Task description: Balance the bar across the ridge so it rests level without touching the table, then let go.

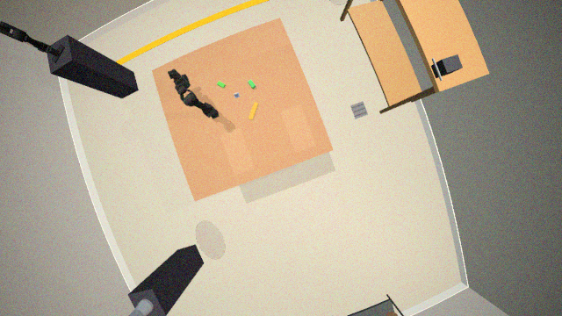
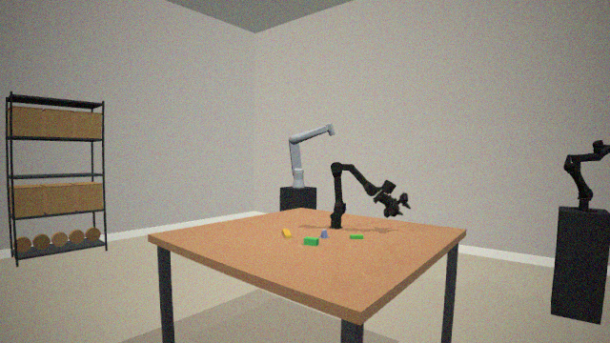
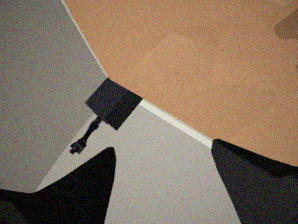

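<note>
Bar (image 1: 253, 111) (image 2: 286, 233): plain yellow-orange. Ridge (image 1: 236, 95) (image 2: 324, 233): muted blue. Two blocks, both solid green: one (image 1: 251, 83) (image 2: 311, 241), the other (image 1: 221, 84) (image 2: 356, 236). Surface (image 1: 263, 145) (image 2: 334, 272) (image 3: 200, 70): orange-brown, legs (image 2: 166, 291) dark grey. Arm (image 1: 190, 99) (image 2: 337, 186) and end effector (image 1: 173, 75) (image 2: 400, 205) (image 3: 164, 149): black. From here, far arm on the black pedestal (image 2: 298, 197): pale grey. Walls (image 2: 429, 95): plain grey. Floor stripe (image 1: 193, 30): bright yellow. Floor (image 1: 307, 237) (image 2: 95, 295): cream-beige. Shelf rack (image 2: 104, 176): black, boxes (image 2: 57, 124) brown. Floor grille (image 1: 359, 110): grey, darker stripes.
</note>
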Action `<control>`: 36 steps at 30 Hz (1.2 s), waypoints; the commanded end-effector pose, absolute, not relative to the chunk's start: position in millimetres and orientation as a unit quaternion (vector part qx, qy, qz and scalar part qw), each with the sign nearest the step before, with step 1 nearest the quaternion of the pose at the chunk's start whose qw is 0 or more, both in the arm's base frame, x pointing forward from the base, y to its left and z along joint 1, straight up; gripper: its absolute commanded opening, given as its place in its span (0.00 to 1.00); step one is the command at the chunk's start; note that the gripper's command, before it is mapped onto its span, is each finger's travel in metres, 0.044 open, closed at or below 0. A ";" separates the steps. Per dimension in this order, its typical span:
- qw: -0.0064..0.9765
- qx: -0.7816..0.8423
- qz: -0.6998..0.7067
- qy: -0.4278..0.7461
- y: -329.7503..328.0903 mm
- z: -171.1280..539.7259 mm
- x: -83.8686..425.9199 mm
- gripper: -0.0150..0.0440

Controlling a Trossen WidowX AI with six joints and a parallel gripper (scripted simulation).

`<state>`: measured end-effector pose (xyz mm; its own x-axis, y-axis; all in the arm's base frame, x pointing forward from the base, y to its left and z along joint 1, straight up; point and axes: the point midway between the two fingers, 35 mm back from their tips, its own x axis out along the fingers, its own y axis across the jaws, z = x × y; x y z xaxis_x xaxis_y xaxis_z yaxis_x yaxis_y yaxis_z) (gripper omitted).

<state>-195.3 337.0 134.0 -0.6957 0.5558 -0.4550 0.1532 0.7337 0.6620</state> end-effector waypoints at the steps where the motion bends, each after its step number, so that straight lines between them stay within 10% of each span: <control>1: 0.349 0.215 0.310 0.858 347.0 135.4 -182.1 0.79; 36: 0.601 0.206 0.382 0.671 398.6 123.4 33.5 0.79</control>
